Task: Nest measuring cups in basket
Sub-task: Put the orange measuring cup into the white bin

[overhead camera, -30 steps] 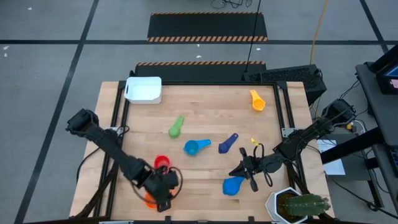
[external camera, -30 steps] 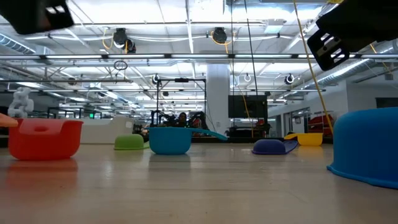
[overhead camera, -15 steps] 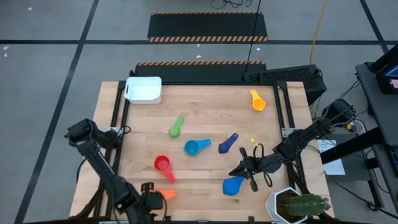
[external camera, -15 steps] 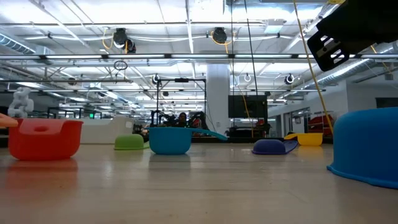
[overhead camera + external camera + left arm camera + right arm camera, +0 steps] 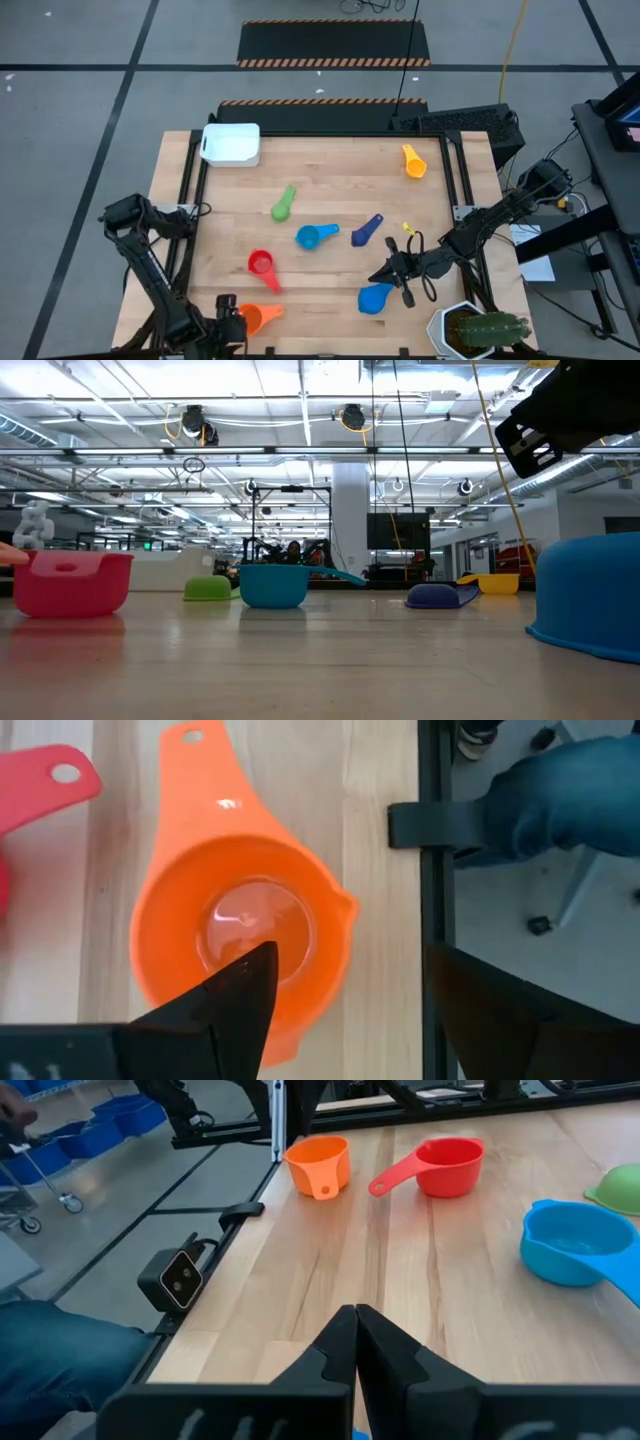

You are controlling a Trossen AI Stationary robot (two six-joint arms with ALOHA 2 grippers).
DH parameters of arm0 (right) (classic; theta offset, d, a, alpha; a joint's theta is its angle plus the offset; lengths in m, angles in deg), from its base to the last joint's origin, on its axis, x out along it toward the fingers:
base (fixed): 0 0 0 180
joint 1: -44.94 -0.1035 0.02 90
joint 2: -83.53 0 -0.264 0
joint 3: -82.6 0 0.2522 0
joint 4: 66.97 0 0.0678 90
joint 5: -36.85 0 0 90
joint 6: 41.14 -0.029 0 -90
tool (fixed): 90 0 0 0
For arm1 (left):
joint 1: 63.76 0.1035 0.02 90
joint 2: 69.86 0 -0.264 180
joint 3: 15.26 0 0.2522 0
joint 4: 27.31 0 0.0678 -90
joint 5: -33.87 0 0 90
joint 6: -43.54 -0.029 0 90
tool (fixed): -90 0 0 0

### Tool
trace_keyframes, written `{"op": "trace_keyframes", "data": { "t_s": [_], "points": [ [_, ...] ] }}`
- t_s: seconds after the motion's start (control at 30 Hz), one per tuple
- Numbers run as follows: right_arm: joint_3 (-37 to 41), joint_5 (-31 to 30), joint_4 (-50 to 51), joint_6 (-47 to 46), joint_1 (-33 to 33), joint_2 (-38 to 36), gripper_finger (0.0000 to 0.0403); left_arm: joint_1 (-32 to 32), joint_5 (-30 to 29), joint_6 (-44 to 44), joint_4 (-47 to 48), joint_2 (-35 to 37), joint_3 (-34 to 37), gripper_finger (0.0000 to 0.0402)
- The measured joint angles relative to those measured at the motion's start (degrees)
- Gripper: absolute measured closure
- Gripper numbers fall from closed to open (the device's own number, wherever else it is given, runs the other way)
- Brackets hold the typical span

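A wooden desk [image 5: 330, 190] seen from above carries scattered measuring cups, with a dark robot arm at each side. The white basket [image 5: 231, 144] sits at the far left corner of the desk, holding nothing. A white pot with a cactus [image 5: 478, 329] stands at the near right corner. The left gripper [image 5: 228, 322] hangs over the near left edge, its fingers [image 5: 240, 995] spread apart above the upright orange cup [image 5: 251, 317], gripping nothing. The right gripper [image 5: 383, 274] hangs above the desk near the right side, fingers pressed closed and empty, just beside the blue cup [image 5: 376, 297], which lies mouth down. The red cup [image 5: 262, 265] stands upright near the orange one. The light blue cup [image 5: 315, 236] and navy cup [image 5: 366, 231] lie near the middle, the green cup [image 5: 283, 204] beyond them, and the yellow cup [image 5: 413, 160] at the far right.
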Motion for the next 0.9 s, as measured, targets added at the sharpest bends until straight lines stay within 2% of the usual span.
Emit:
{"op": "trace_keyframes", "data": {
  "t_s": [0.47,0.57,0.77,0.9],
  "points": [
    [0.0,-0.2,0.0,0.0,0.0,0.0,0.0403,0.4,2.9,-2.5,-0.7,-8.0,0.1,0.0214],
    [0.0,-0.2,0.0,0.0,0.0,0.0,0.0403,1.1,2.9,-5.0,-0.3,-8.1,0.1,0.0257],
    [0.0,-0.3,0.0,0.1,0.1,0.0,0.0403,3.7,3.3,-11.3,2.2,-7.9,0.1,0.0385],
    [0.0,-1.6,0.0,-0.9,0.1,0.0,0.0403,5.5,3.5,-16.9,2.4,-5.0,0.1,0.0382]
  ]
}}
